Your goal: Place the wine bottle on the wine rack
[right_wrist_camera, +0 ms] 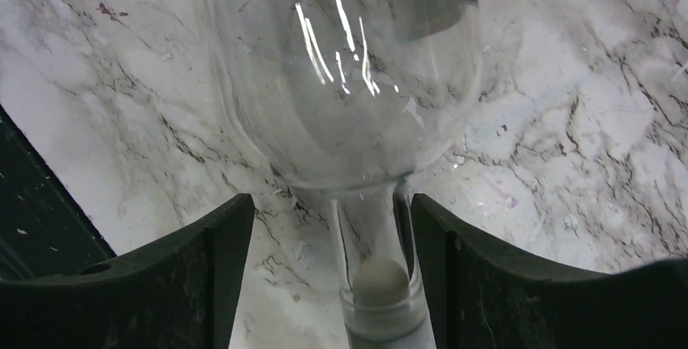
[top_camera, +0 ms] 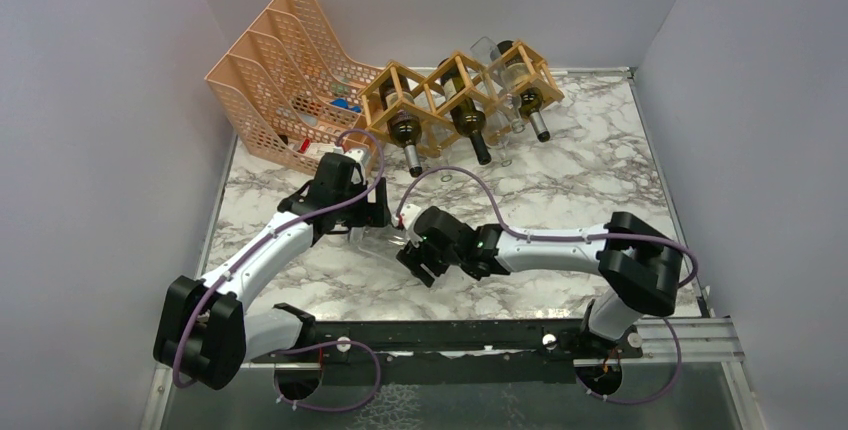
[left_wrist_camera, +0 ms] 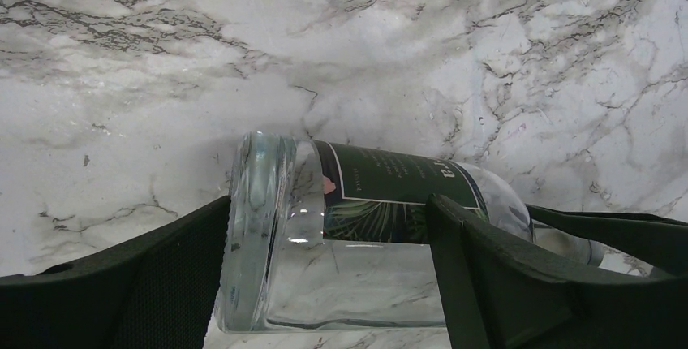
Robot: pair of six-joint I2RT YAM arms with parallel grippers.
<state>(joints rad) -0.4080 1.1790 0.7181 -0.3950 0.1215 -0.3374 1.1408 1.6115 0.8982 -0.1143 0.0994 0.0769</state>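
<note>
The wine bottle (top_camera: 378, 240) is clear glass with a dark green label and lies on its side on the marble table. My left gripper (top_camera: 358, 212) stands open over its thick base end. In the left wrist view the bottle (left_wrist_camera: 365, 203) spans the gap of the gripper (left_wrist_camera: 328, 284); the left finger meets the base rim and the right finger crosses in front of the label. My right gripper (right_wrist_camera: 333, 276) is open around the neck (right_wrist_camera: 373, 235), which sits close to the right finger with a gap on the left. The wooden wine rack (top_camera: 455, 80) stands at the back.
Three dark bottles (top_camera: 468, 122) lie in the rack's cells, necks pointing toward me. A peach perforated file organizer (top_camera: 280, 70) stands to the rack's left. White walls close in the table on three sides. A black rail (top_camera: 450, 335) runs along the near edge.
</note>
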